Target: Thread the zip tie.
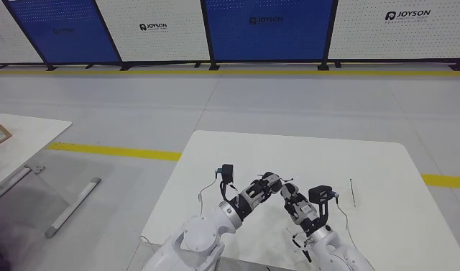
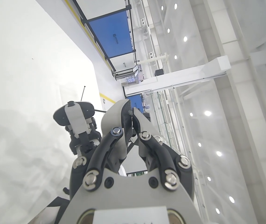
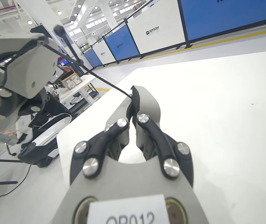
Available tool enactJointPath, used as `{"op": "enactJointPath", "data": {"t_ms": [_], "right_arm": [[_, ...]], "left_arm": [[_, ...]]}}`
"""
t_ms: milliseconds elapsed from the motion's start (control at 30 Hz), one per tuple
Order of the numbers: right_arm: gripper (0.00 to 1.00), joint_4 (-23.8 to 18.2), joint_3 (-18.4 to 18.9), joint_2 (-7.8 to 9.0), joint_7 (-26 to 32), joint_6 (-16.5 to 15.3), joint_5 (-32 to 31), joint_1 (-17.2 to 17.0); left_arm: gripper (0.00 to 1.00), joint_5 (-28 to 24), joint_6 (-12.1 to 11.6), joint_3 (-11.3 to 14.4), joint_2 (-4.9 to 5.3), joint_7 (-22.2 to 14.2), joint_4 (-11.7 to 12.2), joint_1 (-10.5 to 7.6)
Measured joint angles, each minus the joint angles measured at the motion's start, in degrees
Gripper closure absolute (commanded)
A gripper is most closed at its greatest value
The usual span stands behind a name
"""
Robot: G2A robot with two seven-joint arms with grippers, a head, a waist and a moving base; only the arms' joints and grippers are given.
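Zip tie [image 3: 109, 83] first: it is thin and black, and it is held up in the air between the two tools, low in the middle of the top view. It does not lie on the bench [image 1: 237, 156].

The right tool [image 3: 132, 97] is clenched tight. Its two fingers pinch one end of the zip tie. From there the zip tie goes in a straight line through the air to the left tool [image 2: 131, 114]. The left tool is clenched too, with its fingers pressed together on the zip tie. A tiny black bit pokes out at its tips.

Close to the left tool, a second black strand with a thick knob on its end crosses the first strand. I cannot tell if one strand goes through the knob.

The two tools sit tip to tip, just above the white bench.

A little farther out, toward the right of the top view, a spare black tie [image 1: 352, 192] lies flat and straight on the bench, apart from both tools.

Past the left edge of the bench, a yellow line [image 1: 115, 152] runs over the grey floor.

Far at the back, along the top of the frame, stands a row of blue and white walls [image 1: 269, 19]
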Motion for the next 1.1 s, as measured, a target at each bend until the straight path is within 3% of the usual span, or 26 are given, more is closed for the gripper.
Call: {"op": "enactJointPath", "data": {"t_ms": [800,833,867,1100], "right_arm": [[1.00,0.77,-0.14,0.17,-0.10,-0.81,0.90,0.22],[0.35,0.80,-0.16,0.17,-0.11,-0.93,1.04,0.29],[0.00,0.82,-0.18,0.15,-0.29,-1.06,1.24,0.33],[0.00,-0.50,1.41,0.38,-4.87,-2.97,3.31,-0.85]], "left_arm": [[1.00,1.08,-0.88,0.09,0.16,0.05,-2.08,1.03],[1.00,1.16,-0.86,0.07,0.16,0.15,-2.05,1.03],[1.00,1.30,-0.76,0.05,0.16,0.40,-1.93,1.01],[1.00,0.79,2.20,-0.38,-0.33,6.60,1.25,-0.48]]}}
